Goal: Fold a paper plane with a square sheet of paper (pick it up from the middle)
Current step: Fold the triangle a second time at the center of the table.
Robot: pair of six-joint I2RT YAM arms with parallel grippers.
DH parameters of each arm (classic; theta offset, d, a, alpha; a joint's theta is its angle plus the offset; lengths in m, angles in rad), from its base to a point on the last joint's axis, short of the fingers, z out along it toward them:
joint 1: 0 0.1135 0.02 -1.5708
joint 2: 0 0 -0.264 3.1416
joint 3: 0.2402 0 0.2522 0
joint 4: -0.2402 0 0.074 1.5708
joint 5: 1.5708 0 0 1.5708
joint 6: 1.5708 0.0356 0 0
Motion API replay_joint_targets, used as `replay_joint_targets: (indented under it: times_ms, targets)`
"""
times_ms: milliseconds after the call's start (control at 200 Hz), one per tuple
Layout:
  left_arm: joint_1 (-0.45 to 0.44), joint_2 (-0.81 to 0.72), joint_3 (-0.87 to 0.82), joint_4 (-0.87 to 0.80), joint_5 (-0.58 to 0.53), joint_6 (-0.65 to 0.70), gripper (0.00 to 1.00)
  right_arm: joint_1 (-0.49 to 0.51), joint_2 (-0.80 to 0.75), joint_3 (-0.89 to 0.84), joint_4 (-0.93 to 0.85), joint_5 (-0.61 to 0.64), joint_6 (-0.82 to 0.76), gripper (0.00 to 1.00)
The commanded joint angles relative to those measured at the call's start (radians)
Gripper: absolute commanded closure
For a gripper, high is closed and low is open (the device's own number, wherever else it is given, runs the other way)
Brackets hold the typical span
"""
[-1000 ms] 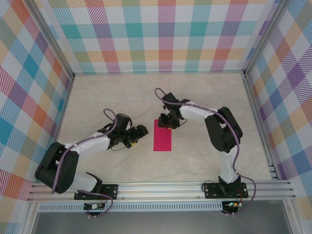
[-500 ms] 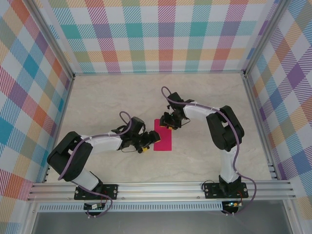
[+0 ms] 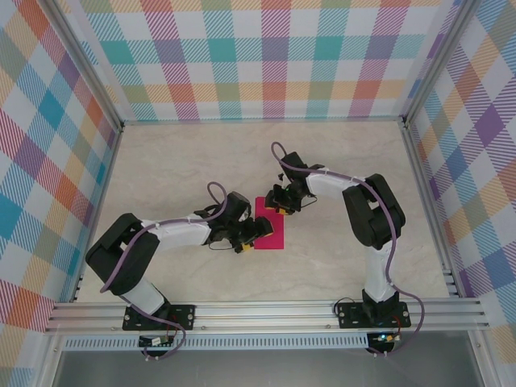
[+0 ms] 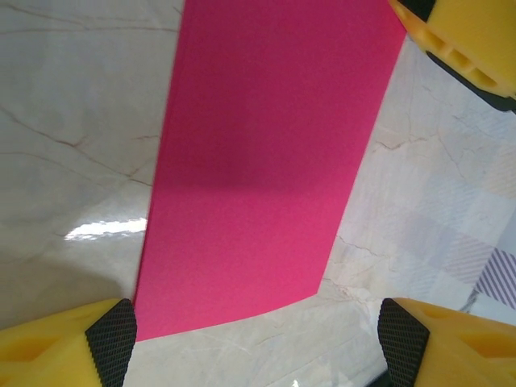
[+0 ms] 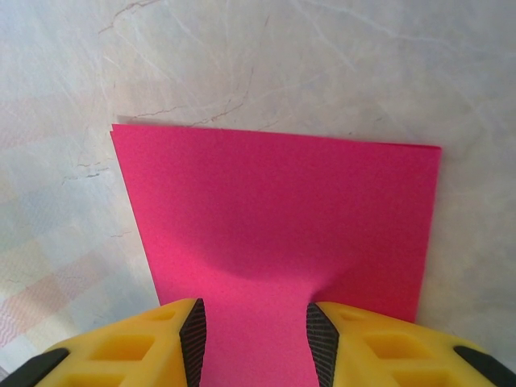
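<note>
— How many sheets do we count?

— One. We see a single pink paper [image 3: 276, 235], a long rectangle lying on the pale table [image 3: 177, 161], between the two arms.

— And what do we have on it?

— Two grippers, one at each end. The left gripper [image 3: 256, 232] sits at the near end, low over the table. Its two yellow fingers [image 4: 48, 351] stand wide apart, with the paper's short edge lying flat between them. One black pad [image 4: 113, 343] is just beside the paper's corner, and the other is off to the side over bare table. Nothing is pinched there.

— And the right one?

— The right gripper [image 3: 278, 205] is at the far end. We count two more yellow fingers [image 5: 121, 351], part way apart, with their tips down on the paper. The paper reaches past them on both sides and shows in the gap, with a soft shadow like a pucker just ahead of the tips. Whether the paper is clamped or only pressed, we cannot tell.

— Anything else around it?

— Three checked walls [image 3: 274, 56] close in the table, and one metal rail [image 3: 266, 310] runs along the front, carrying both arm bases
</note>
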State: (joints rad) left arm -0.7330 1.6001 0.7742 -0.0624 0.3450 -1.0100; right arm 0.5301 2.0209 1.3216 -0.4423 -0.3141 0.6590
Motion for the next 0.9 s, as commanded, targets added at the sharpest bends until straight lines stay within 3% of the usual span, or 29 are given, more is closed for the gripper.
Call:
replay_joint_targets:
  times_ms: [0, 315, 620, 895]
  targets:
    - [-0.015, 0.002, 0.037, -0.113, -0.061, -0.004, 0.19, -0.015, 0.066, -0.038, -0.003, 0.069, 0.0, 0.58]
    - [-0.043, 0.035, 0.075, -0.086, 0.005, 0.005, 0.22, -0.019, 0.08, -0.033, -0.006, 0.069, -0.002, 0.58]
    - [-0.061, 0.035, 0.137, -0.281, -0.113, 0.047, 0.22, -0.022, 0.09, -0.027, -0.009, 0.069, -0.002, 0.58]
    - [-0.066, 0.068, 0.144, -0.24, -0.063, 0.052, 0.22, -0.024, 0.099, -0.025, -0.009, 0.067, -0.002, 0.58]
